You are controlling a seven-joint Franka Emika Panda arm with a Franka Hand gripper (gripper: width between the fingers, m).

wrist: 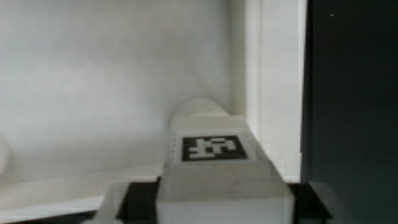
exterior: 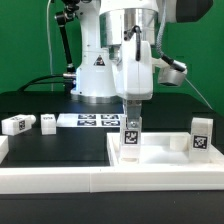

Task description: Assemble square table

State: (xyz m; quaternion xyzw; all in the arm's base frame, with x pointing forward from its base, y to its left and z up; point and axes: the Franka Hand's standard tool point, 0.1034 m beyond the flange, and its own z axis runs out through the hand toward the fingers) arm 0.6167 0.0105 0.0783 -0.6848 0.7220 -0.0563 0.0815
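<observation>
Black worktop (exterior: 30,103), leg (exterior: 131,133) upright on slab (exterior: 165,158)

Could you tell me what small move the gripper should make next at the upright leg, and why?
Probably open the gripper fully, so it can lift away: the leg stands upright on the tabletop slab, the gripper sits around its top, and whether it grips is unclear.

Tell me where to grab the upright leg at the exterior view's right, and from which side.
Probably take the upright leg by its upper half, straight down from above. It stands on end on the tabletop, top free; close on the faces flanking its tag.
</observation>
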